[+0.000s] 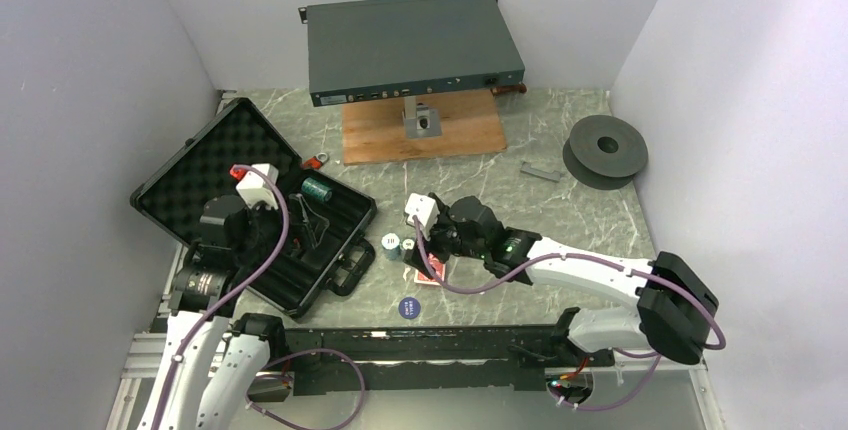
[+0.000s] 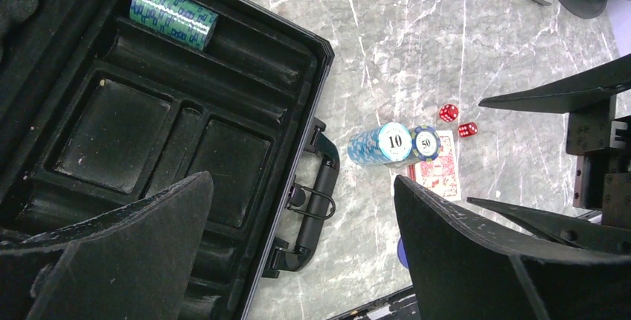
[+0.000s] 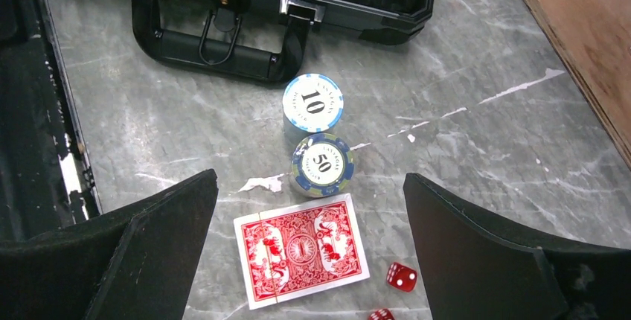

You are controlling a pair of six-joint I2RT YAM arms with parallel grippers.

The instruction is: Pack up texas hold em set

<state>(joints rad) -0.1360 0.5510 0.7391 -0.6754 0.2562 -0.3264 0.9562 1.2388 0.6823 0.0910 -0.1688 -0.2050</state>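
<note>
The black briefcase lies open at the left, foam lid back and handle toward the middle. One teal chip stack lies in its tray. On the table stand a "10" chip stack and a "50" chip stack, with the red-backed card deck and two red dice beside them. The blue disc lies nearer the arms. My left gripper is open and empty above the case's handle edge. My right gripper is open and empty above the deck and the "50" stack.
A large grey rack box sits on a stand over a wooden board at the back. A dark grey spool and a small metal bracket lie at the right. A small red-tagged object lies behind the case.
</note>
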